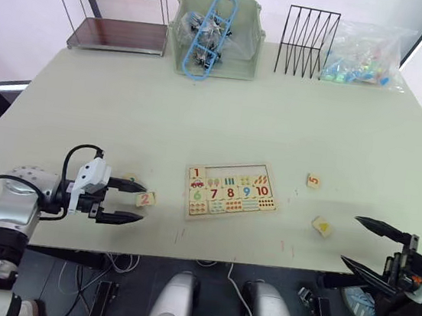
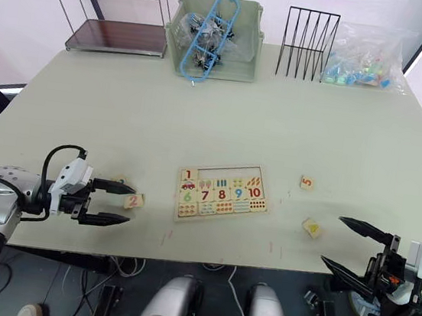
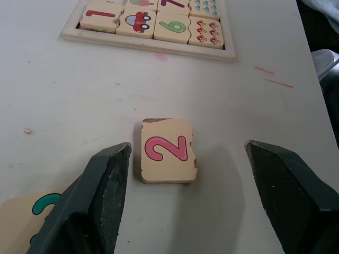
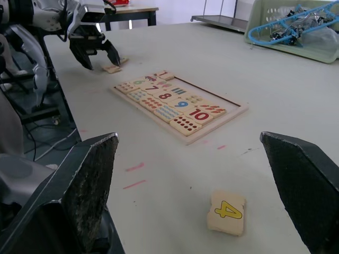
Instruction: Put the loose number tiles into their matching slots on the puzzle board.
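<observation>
The puzzle board [image 1: 230, 192] lies flat near the table's front middle. The "1" tile [image 3: 100, 12] sits in its top row, and the other slots [image 1: 234, 169] of that row are bare. A loose "2" tile [image 3: 167, 151] lies left of the board, between the fingers of my open left gripper [image 1: 137, 204] without touching them. Part of a teal-digit tile [image 3: 32, 210] shows under one left finger. The "5" tile [image 1: 313, 181] and the yellow "4" tile [image 4: 228, 211] lie right of the board. My right gripper [image 1: 350, 239] hangs open and empty just right of the "4".
Along the back of the table stand a two-tier shelf [image 1: 114, 7], a green basket [image 1: 248, 55] with a blue frame and a bag of dark parts, a black wire rack [image 1: 309, 31] and a bag of colourful bits [image 1: 366, 57]. The table's front edge runs just below both grippers.
</observation>
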